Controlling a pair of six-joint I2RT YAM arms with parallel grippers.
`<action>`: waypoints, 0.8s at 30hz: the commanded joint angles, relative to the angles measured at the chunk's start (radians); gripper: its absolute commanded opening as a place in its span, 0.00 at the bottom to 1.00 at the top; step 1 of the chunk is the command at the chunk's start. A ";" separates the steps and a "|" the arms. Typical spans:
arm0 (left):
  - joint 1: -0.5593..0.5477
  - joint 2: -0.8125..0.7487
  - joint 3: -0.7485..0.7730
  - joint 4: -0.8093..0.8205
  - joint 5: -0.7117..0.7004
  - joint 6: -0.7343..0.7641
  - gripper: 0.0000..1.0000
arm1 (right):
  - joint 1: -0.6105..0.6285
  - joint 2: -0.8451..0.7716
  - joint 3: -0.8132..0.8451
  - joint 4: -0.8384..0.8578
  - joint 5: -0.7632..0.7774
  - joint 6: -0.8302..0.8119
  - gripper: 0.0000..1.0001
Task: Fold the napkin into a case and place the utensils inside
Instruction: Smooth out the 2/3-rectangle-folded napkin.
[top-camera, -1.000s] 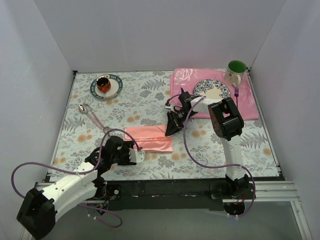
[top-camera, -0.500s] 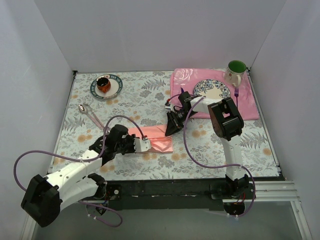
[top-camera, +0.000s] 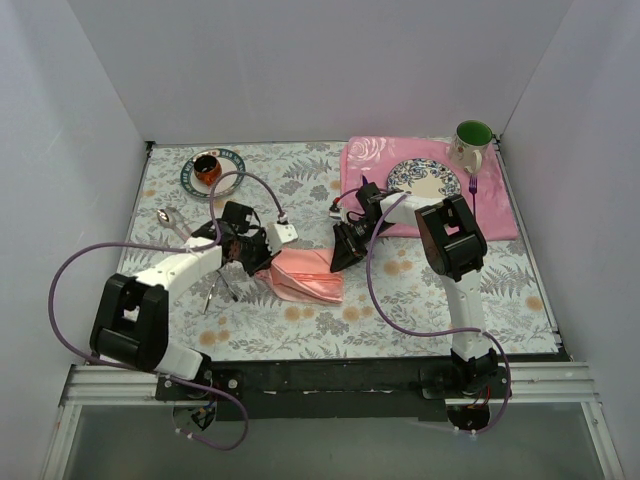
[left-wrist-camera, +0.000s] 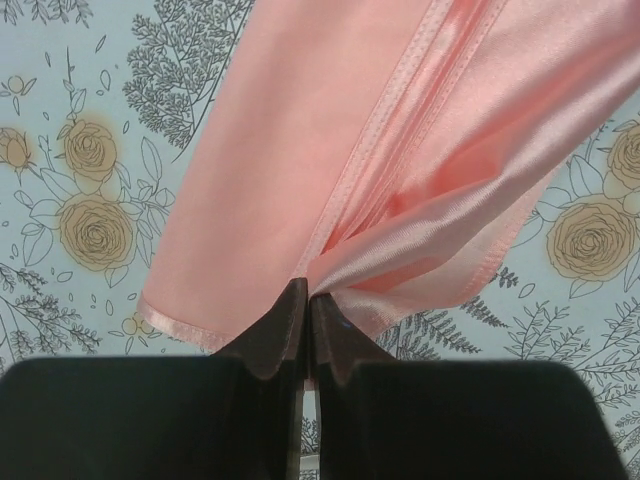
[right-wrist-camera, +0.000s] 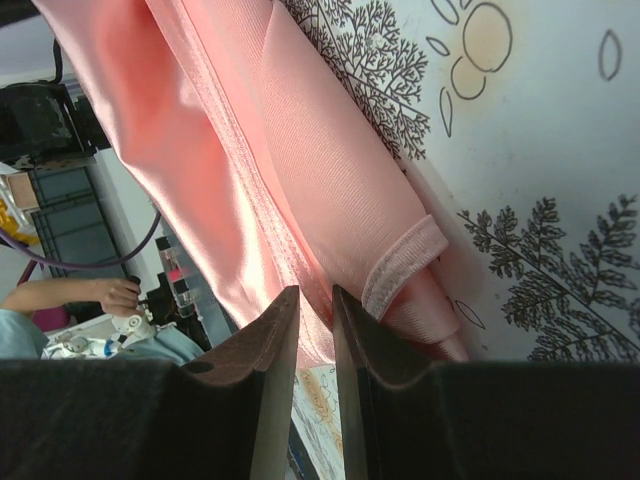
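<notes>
The salmon-pink napkin (top-camera: 308, 277) lies half folded in the middle of the table, its left end bunched and raised. My left gripper (top-camera: 262, 260) is shut on that left end; in the left wrist view (left-wrist-camera: 305, 292) the hem (left-wrist-camera: 385, 120) and gathered folds run straight into the closed tips. My right gripper (top-camera: 340, 258) stands on the napkin's right end (right-wrist-camera: 300, 170) with its jaws a narrow gap apart, and the cloth shows clamped between them. A silver spoon (top-camera: 164, 216) lies at the left, its handle hidden under my left arm. No case shows.
A saucer with a brown cup (top-camera: 212, 172) sits at the back left. The rose-patterned placemat (top-camera: 500, 215) at the back right carries a plate (top-camera: 424, 180), a green mug (top-camera: 472, 142) and a purple fork (top-camera: 473, 187). White walls enclose three sides.
My left arm swung from the front edge up to the napkin's left end, shut on it and lifted it. The napkin went from flat to bunched. The right arm stayed still.
</notes>
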 joint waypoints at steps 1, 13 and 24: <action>0.058 0.047 0.069 -0.074 0.103 -0.031 0.10 | 0.023 0.085 -0.016 0.025 0.255 -0.088 0.31; 0.088 -0.264 -0.170 -0.046 0.138 0.131 0.66 | 0.031 0.049 -0.016 0.016 0.238 -0.104 0.31; 0.107 0.003 0.226 -0.174 0.378 -0.314 0.47 | 0.043 -0.014 0.015 -0.024 0.172 -0.124 0.31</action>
